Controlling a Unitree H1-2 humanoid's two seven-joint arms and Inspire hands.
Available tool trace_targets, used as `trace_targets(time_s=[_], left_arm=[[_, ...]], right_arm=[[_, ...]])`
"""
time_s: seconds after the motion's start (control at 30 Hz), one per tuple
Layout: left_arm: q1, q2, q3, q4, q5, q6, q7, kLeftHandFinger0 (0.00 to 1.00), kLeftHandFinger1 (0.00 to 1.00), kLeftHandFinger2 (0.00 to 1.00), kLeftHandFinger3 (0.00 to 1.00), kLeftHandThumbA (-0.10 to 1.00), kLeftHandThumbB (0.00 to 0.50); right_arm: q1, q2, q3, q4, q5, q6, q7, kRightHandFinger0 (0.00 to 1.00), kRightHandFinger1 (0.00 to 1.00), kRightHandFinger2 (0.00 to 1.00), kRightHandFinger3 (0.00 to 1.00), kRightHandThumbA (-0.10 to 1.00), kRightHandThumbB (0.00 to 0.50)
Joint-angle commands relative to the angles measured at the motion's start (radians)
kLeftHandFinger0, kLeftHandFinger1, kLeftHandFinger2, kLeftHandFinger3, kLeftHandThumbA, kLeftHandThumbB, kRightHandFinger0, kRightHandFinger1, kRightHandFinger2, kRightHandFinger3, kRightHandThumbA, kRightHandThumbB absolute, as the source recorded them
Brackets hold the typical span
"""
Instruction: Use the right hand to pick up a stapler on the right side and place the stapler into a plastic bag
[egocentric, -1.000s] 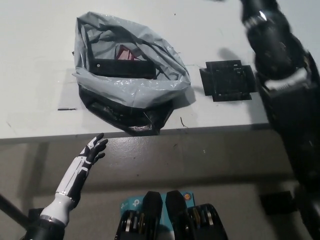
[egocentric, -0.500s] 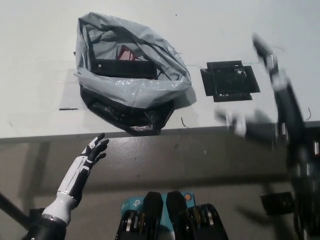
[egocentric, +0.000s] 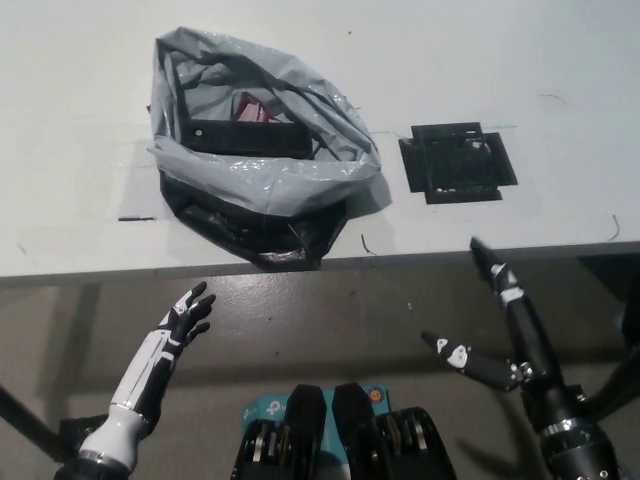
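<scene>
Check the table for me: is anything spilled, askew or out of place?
Nothing spilled. The plastic bag slumps with its lower corner right at the table front edge, so it might slide off. A long black object lies inside. Right hand and left hand hang open in front of the edge.

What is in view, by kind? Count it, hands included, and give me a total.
Plastic bag: 1
Long black item in the bag: 1
Reddish item in the bag: 1
Black square mark on the table: 1
Short black mark: 1
Robot hands: 2, left hand and right hand, both open
Total: 7
</scene>
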Motion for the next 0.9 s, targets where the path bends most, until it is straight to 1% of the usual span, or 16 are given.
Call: trace_targets(time_s=[0.0,0.07,0.13,0.17,0.2,0.27,0.3,0.33,0.37,0.47,0.57,0.87], left_arm=[[0.004,0.012,0.006,-0.033,-0.01,-0.03,-0.017,1.0,1.0,1.0,1.0,1.0,0.273],[0.011,0.013,0.006,-0.028,0.002,-0.039,-0.01,1.0,1.0,1.0,1.0,1.0,0.277],[0.024,0.013,0.005,-0.026,0.007,-0.046,-0.008,1.0,1.0,1.0,1.0,1.0,0.278],[0.037,0.013,0.004,-0.037,0.001,-0.037,-0.013,1.0,1.0,1.0,1.0,1.0,0.272],[0.056,0.014,0.0,-0.049,0.0,-0.032,-0.016,1.0,1.0,1.0,1.0,1.0,0.263],[0.059,0.013,-0.001,-0.048,0.004,-0.035,-0.015,1.0,1.0,1.0,1.0,1.0,0.265],[0.062,0.011,-0.001,-0.044,0.0,-0.026,-0.016,1.0,1.0,1.0,1.0,1.0,0.288],[0.065,0.01,-0.003,-0.043,-0.001,-0.023,-0.017,1.0,1.0,1.0,1.0,1.0,0.29],[0.069,0.01,-0.003,-0.043,0.004,-0.024,-0.014,1.0,1.0,1.0,1.0,1.0,0.303],[0.076,0.011,-0.002,-0.044,0.003,-0.022,-0.015,1.0,1.0,1.0,1.0,1.0,0.305],[0.075,0.014,0.0,-0.042,0.007,-0.03,-0.013,1.0,1.0,1.0,1.0,1.0,0.29],[0.069,0.013,0.003,-0.031,0.017,-0.045,-0.004,1.0,1.0,1.0,1.0,1.0,0.28]], right_arm=[[-0.004,-0.027,0.008,0.026,0.087,-0.013,0.088,1.0,1.0,1.0,1.0,0.8,0.288],[-0.002,-0.028,0.012,0.045,0.09,-0.019,0.099,1.0,1.0,1.0,1.0,0.78,0.27],[0.008,-0.03,0.021,0.045,0.083,-0.022,0.107,1.0,1.0,1.0,1.0,0.77,0.269],[0.02,-0.031,0.026,0.04,0.077,-0.019,0.108,1.0,1.0,1.0,1.0,0.78,0.276],[0.039,-0.032,0.036,0.036,0.071,-0.022,0.115,1.0,1.0,1.0,1.0,0.77,0.269],[0.043,-0.033,0.041,0.039,0.067,-0.03,0.117,1.0,1.0,1.0,1.0,0.77,0.261],[0.048,-0.034,0.043,0.048,0.064,-0.039,0.116,1.0,1.0,1.0,1.0,0.75,0.268],[0.054,-0.035,0.045,0.048,0.062,-0.038,0.117,1.0,1.0,1.0,1.0,0.75,0.269],[0.055,-0.034,0.047,0.052,0.057,-0.038,0.115,1.0,1.0,1.0,1.0,0.75,0.27],[0.056,-0.033,0.05,0.058,0.054,-0.038,0.118,1.0,1.0,1.0,1.0,0.76,0.282],[0.049,-0.032,0.052,0.062,0.044,-0.035,0.117,1.0,1.0,1.0,1.0,0.75,0.272],[0.042,-0.036,0.053,0.061,0.036,-0.035,0.122,1.0,1.0,1.0,1.0,0.76,0.27]])
